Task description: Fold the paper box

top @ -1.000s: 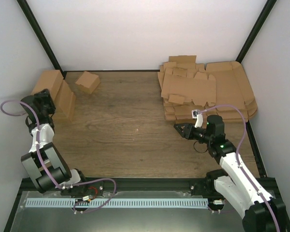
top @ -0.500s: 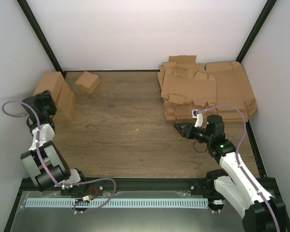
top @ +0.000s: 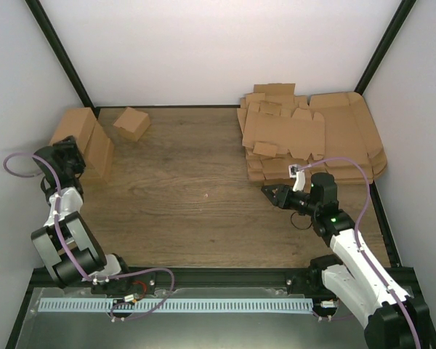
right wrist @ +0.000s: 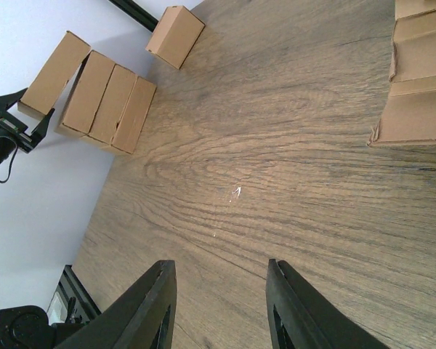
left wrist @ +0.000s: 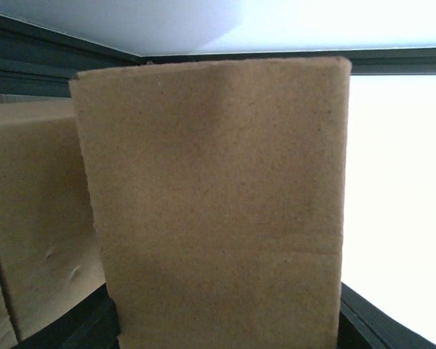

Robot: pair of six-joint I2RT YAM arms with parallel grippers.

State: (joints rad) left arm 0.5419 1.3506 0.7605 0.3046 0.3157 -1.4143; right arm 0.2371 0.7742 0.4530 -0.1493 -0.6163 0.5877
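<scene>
My left claw point(top: 67, 147) is at the far left of the table point(top: 203, 196), raised beside the wall. Its jaws stand on either side of the near end of the box point(left wrist: 218, 203). From my left wrist the box, folded into a plain brown oblong, fills the gap from one jaw to the other. Dark finger edges just show at its lower corners. The jaws are partly open, as wide as the box itself. Whether they press on the cardboard or only flank it I cannot tell. The box is the outermost one by the left wall. It lies just beside a row point(right wrist: 109, 102) of three more folded boxes set side by side, with a narrow gap between it and them.

My right claw point(right wrist: 219, 305) is open and holds nothing. Its two fingers point(right wrist: 149, 305) stand apart with bare wood showing between them. It hangs above the right side of the table, touching nothing and pointing toward the middle.

A small cube point(top: 131, 122) sits near the back left, apart from the row. Beyond my right claw lies the stack point(top: 283, 134) of flat blanks, resting on a wide sheet point(top: 356, 127) in the back right corner.
</scene>
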